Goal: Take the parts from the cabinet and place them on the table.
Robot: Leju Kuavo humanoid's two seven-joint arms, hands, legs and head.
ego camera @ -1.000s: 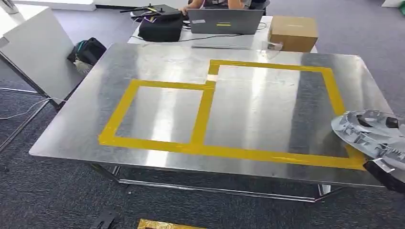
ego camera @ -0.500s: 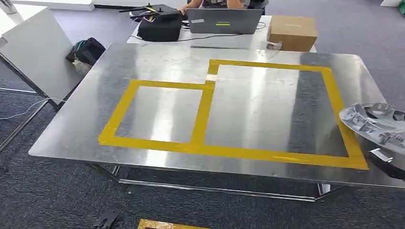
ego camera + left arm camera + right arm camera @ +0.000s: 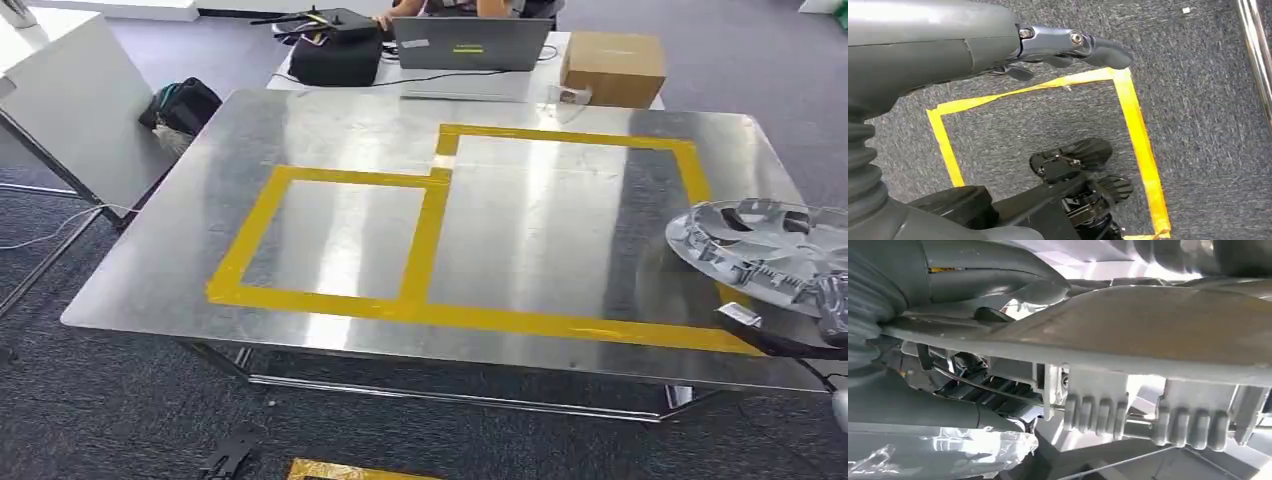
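While the grey part (image 3: 770, 255) is held by the right hand (image 3: 832, 305) over the table (image 3: 330, 130), unplaced, the left hand (image 3: 1068, 47) is seen holding nothing, fingers loosely apart.

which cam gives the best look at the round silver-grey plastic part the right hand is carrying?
Head view: the round silver-grey plastic part shows most of its disc and its ribbed rim, over the metal table's right edge. Right wrist view shows the part so close that its shape is lost. Left wrist view faces the carpet, with the left hand holding nothing.
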